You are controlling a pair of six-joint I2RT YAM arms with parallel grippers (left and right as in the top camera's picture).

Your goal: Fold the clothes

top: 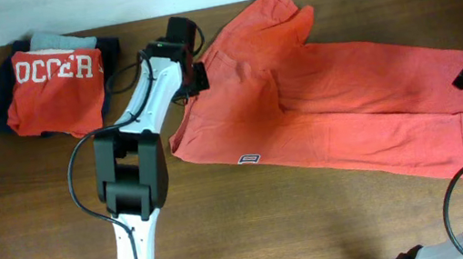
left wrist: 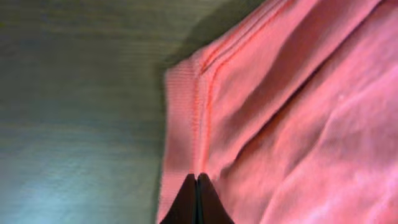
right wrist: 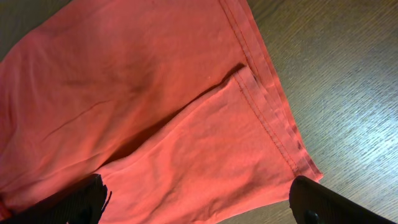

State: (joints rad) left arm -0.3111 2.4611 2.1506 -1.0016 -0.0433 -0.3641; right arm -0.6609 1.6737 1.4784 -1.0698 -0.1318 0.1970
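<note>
Two arms flank a coral T-shirt [top: 347, 103] lying partly doubled across the counter [top: 35, 232]. The left gripper [left wrist: 197, 198] is pressed shut at a ribbed edge, any pinch unclear. The right gripper [right wrist: 199, 208] is spread wide over a stitched corner. A clean fold likely needs both edges seized firmly, lifted together and kept taut.

It looks like a robotics lab: a dark wood-grain table [top: 25, 225] against a pale wall [top: 57, 8], with a cabled robot arm [top: 133, 176] standing at its near edge.
</note>
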